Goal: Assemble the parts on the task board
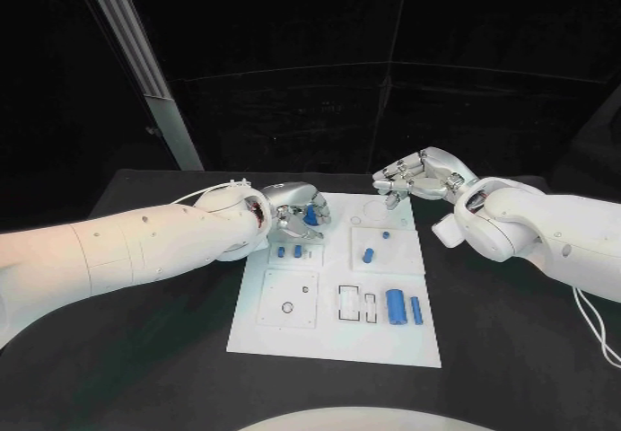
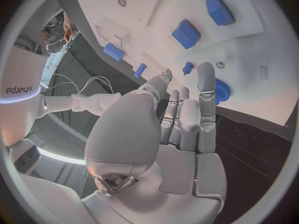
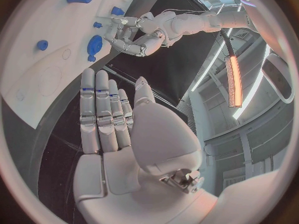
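Observation:
The white task board [image 1: 330, 337] lies in the middle of the black table. My left hand [image 1: 295, 208] hovers over its far left corner with its fingers [image 2: 206, 97] partly curled and nothing in them. A blue gear [image 2: 222, 90] lies on the board right beside those fingertips; whether they touch it I cannot tell. My right hand [image 1: 421, 180] hangs above the board's far right corner, its fingers [image 3: 99, 109] bent, close together and empty. On the board lie two small blue blocks [image 1: 290, 252], a peg [image 1: 386, 236], a block [image 1: 369, 255], a thick cylinder [image 1: 395, 303] and a slim one [image 1: 416, 310].
Outlined recesses [image 1: 352, 303] and a square plate with holes [image 1: 290, 299] mark the board's near half. Black table [image 1: 143, 359] surrounds the board on every side. A grey post [image 1: 149, 81] rises behind the table at the far left.

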